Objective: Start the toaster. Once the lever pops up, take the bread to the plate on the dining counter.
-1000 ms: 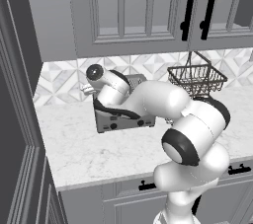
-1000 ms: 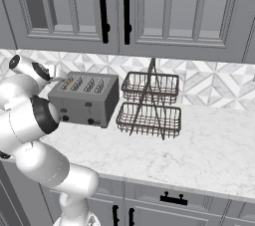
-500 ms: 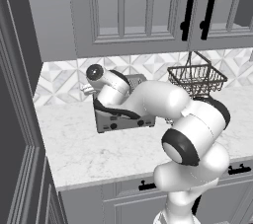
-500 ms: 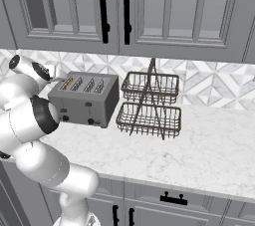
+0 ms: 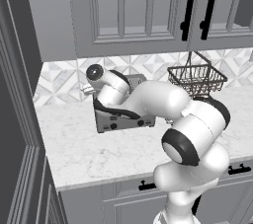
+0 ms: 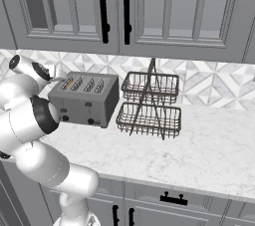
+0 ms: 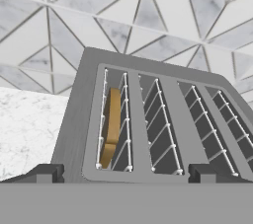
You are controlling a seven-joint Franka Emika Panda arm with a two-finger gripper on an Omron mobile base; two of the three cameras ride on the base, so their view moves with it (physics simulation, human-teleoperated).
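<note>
The grey four-slot toaster [image 6: 84, 105] stands on the marble worktop against the tiled wall. In the hand view I look down onto its top [image 7: 79, 119]. The bread [image 7: 112, 124], a golden-tan slice, sits low in the leftmost slot; it shows as a tan sliver [image 6: 67, 84] in the right base view. My gripper [image 7: 123, 176] hovers over the front edge of the toaster, open, with one fingertip [image 7: 44, 172] at each side and nothing between them. My arm covers most of the toaster [image 5: 126, 123] in the left base view. The plate and the dining counter are out of view.
A two-tier wire basket [image 6: 149, 105] stands just right of the toaster, also seen as a dark basket [image 5: 196, 77]. Grey wall cabinets [image 6: 124, 11] hang above. A tall dark panel [image 5: 20, 119] borders the worktop [image 5: 99, 154] on the left.
</note>
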